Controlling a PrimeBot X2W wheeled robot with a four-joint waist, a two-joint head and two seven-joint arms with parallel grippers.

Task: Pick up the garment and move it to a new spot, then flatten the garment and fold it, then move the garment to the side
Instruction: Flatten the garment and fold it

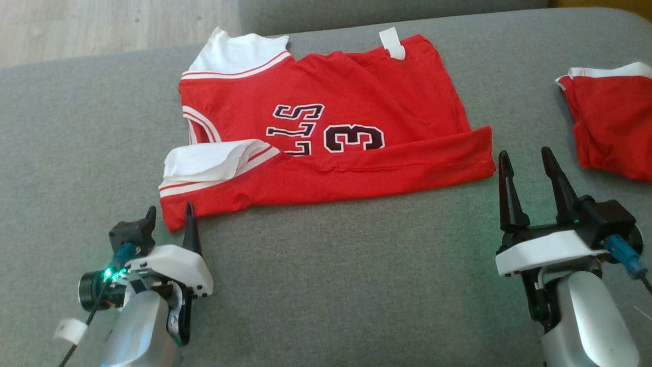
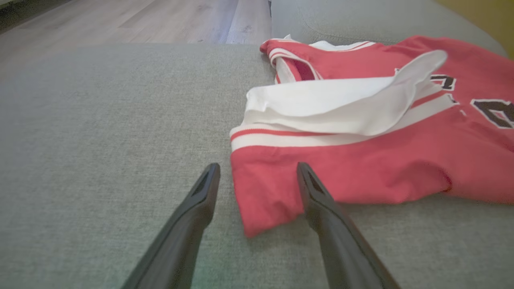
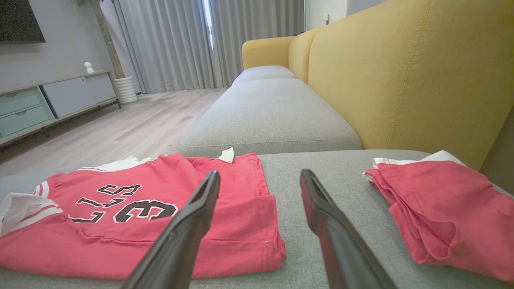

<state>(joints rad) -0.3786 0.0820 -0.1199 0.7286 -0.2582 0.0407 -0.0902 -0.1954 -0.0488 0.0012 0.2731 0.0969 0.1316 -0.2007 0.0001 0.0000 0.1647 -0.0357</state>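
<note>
A red jersey (image 1: 326, 132) with white trim and a black "3" lies partly folded on the grey sofa seat (image 1: 316, 285); its near long edge is turned over. My left gripper (image 1: 170, 211) stands open at the jersey's near left corner (image 2: 257, 196), which lies between the two fingers. My right gripper (image 1: 527, 160) is open just right of the jersey's near right corner (image 3: 265, 241), holding nothing. White sleeve cloth (image 2: 333, 104) lies folded over the left end.
A second folded red garment (image 1: 616, 122) lies at the right edge of the seat (image 3: 445, 212). The yellow sofa back (image 3: 401, 76) rises behind it. Wooden floor (image 1: 102, 25) lies beyond the seat's far left edge.
</note>
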